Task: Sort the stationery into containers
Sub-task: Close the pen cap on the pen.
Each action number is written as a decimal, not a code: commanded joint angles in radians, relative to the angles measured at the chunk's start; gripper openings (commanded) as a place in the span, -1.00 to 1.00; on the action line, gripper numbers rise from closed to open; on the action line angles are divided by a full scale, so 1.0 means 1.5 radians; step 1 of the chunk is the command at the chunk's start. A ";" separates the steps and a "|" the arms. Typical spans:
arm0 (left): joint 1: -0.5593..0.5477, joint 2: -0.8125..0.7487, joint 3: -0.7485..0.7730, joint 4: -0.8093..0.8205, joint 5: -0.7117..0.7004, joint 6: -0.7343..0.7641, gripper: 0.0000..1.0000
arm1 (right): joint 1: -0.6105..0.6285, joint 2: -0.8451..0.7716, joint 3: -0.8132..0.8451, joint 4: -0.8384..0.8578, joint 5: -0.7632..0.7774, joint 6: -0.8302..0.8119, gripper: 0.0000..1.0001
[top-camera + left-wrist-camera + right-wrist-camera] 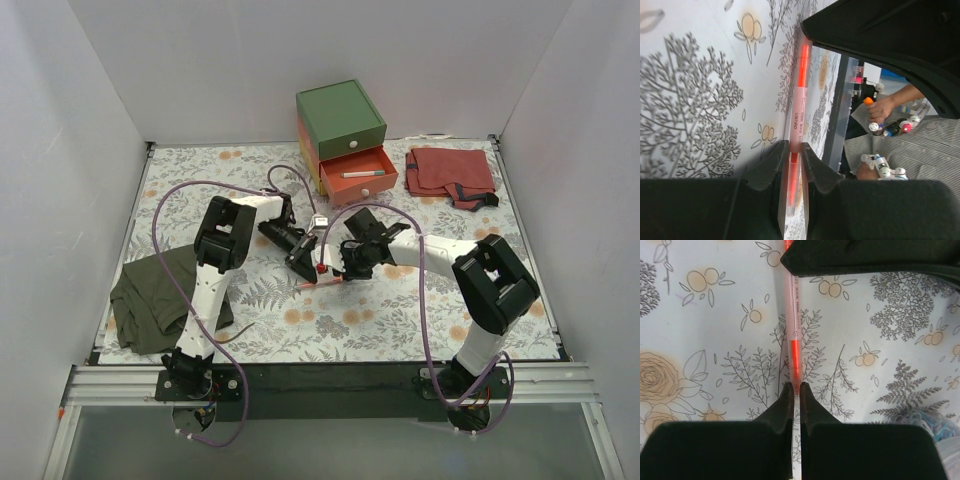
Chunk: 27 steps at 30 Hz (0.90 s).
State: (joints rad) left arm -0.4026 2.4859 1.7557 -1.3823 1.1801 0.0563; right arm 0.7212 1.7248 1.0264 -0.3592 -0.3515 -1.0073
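An orange-red pen [320, 281] with a clear barrel is held low over the flowered table between both grippers. My left gripper [308, 270] is shut on one end of it; in the left wrist view the pen [800, 100] runs out from between the fingertips of the left gripper [795, 146]. My right gripper [346, 268] is shut on the other end; in the right wrist view the right gripper [795, 386] pinches the tip of the pen [792, 325]. The drawer box [340, 115] stands at the back, with its salmon-red drawer [385, 183] pulled open. A white pen with a teal tip [362, 174] lies in that drawer.
A folded red cloth [450, 170] lies at the back right, beside the box. An olive-green cloth [155, 295] lies at the front left. Purple cables [180, 190] loop over the table around both arms. White walls close in the left, back and right sides.
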 commanded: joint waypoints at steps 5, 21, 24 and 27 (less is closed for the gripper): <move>-0.024 -0.116 -0.111 0.135 -0.085 -0.003 -1.00 | 0.008 0.019 0.056 -0.002 -0.136 0.100 -0.97; -0.039 -0.210 -0.239 0.258 -0.280 -0.001 -1.00 | -0.021 0.090 0.074 -0.043 -0.133 0.207 -0.97; -0.044 -0.218 -0.251 0.272 -0.299 0.001 -1.00 | -0.021 0.088 0.066 -0.044 -0.132 0.212 -0.97; -0.046 -0.216 -0.251 0.269 -0.299 -0.003 -1.00 | -0.022 0.082 0.057 -0.043 -0.130 0.212 -0.97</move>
State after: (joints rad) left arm -0.4561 2.1662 1.4094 -1.0836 0.9134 0.0174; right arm 0.6956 1.8355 1.1168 -0.4488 -0.5735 -0.7261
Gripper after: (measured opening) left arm 0.127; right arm 0.044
